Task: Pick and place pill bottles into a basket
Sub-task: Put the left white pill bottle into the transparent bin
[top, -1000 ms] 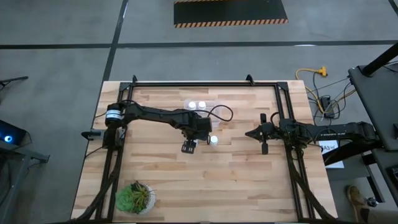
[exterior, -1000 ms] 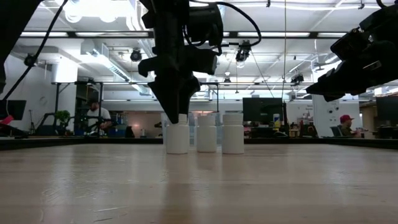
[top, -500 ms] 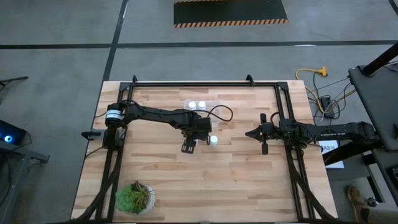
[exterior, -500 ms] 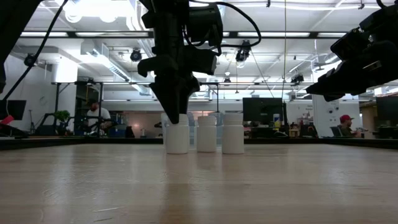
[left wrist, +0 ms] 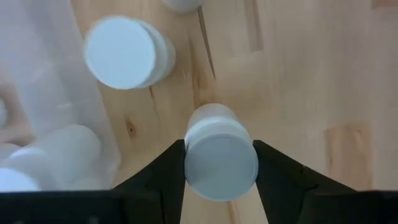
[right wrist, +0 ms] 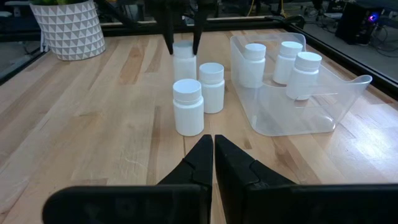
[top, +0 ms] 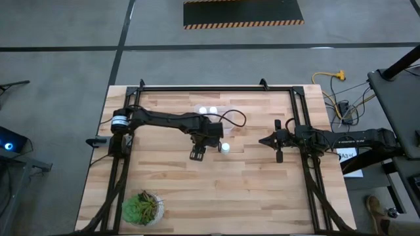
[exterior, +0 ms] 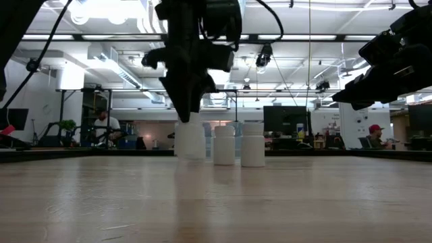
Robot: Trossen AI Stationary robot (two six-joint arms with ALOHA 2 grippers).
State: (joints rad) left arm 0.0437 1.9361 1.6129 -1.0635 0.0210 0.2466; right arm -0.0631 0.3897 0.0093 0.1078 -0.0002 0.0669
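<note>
Left gripper is clamped on one pill bottle, fingers on either side of its cap. In the low view this held bottle sits slightly higher than the two beside it, so it looks lifted just off the desk, though contact is hard to judge. It is near the basket, on the open side of it, not inside.

Basket: clear low-walled bin, near the far-middle part of the desk in the high view. Three bottles stand upright inside it.

Two more bottles stand upright on the desk beside the basket, close together: one nearer the right wrist camera, one just behind it. The held bottle is behind those two, beside the basket's corner.

Right gripper is closed on nothing, fingers pressed together, hovering above the desk well away from the basket, on the side the right arm comes in from.

Potted plant at a desk corner, well apart from the basket.
</note>
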